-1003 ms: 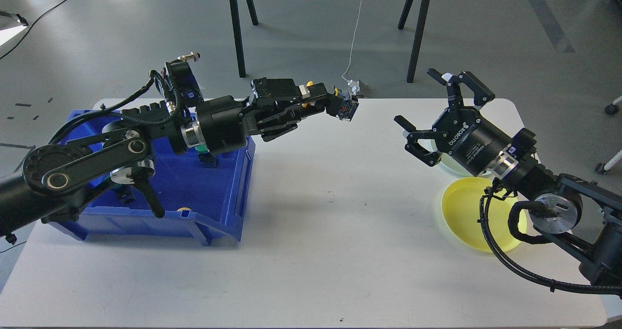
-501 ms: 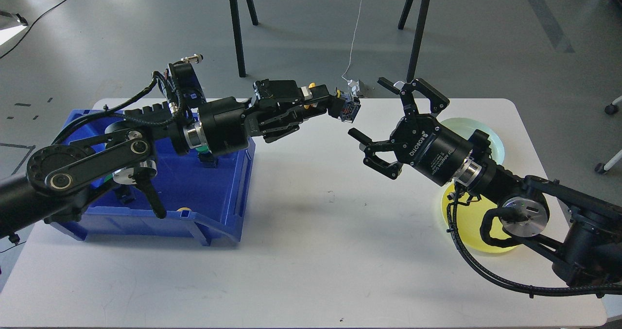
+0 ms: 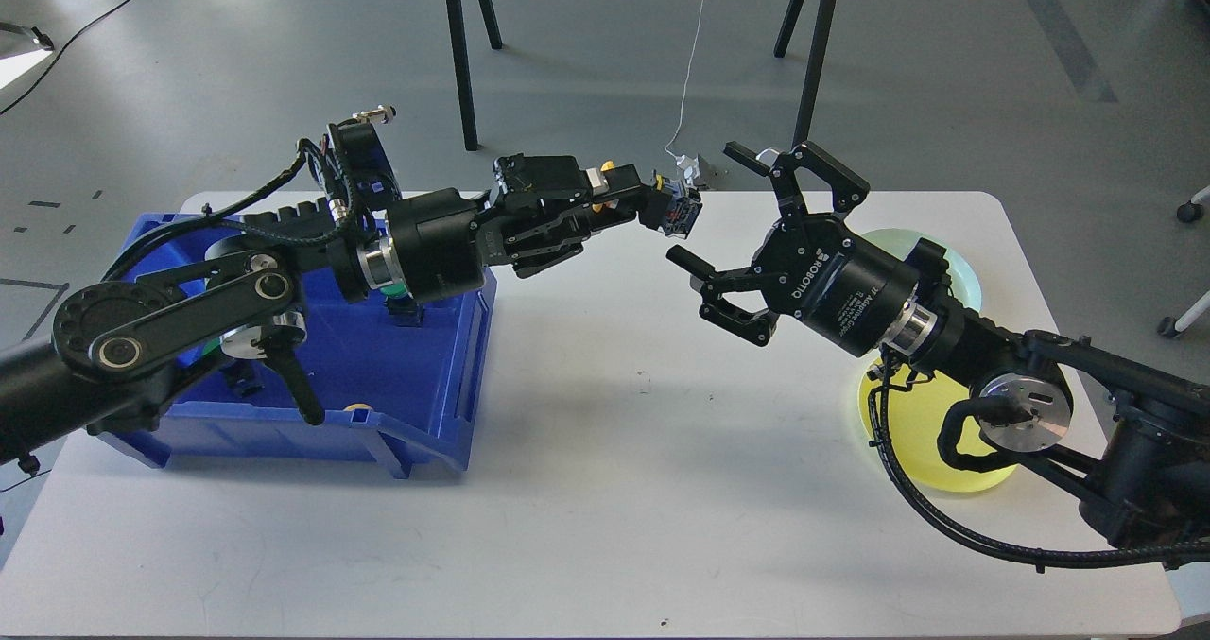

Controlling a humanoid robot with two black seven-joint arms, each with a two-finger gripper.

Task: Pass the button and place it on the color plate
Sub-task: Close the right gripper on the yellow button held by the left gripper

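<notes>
My left gripper (image 3: 652, 207) reaches right from the blue bin and is shut on a button (image 3: 677, 209), a small dark part with a yellow cap showing behind the fingers, held above the table. My right gripper (image 3: 714, 210) is open, its fingers spread wide just right of the button, apart from it. A yellow plate (image 3: 931, 432) lies on the table under my right arm, partly hidden. A pale green plate (image 3: 955, 262) lies behind it, mostly hidden by the arm.
A blue bin (image 3: 416, 375) stands at the left of the white table (image 3: 605, 489), with a few small parts inside, partly covered by my left arm. Black stand legs (image 3: 460, 54) rise from the floor behind the table.
My right gripper has moved left from above the plates toward the button, staying open. My left gripper has held the button almost still.
</notes>
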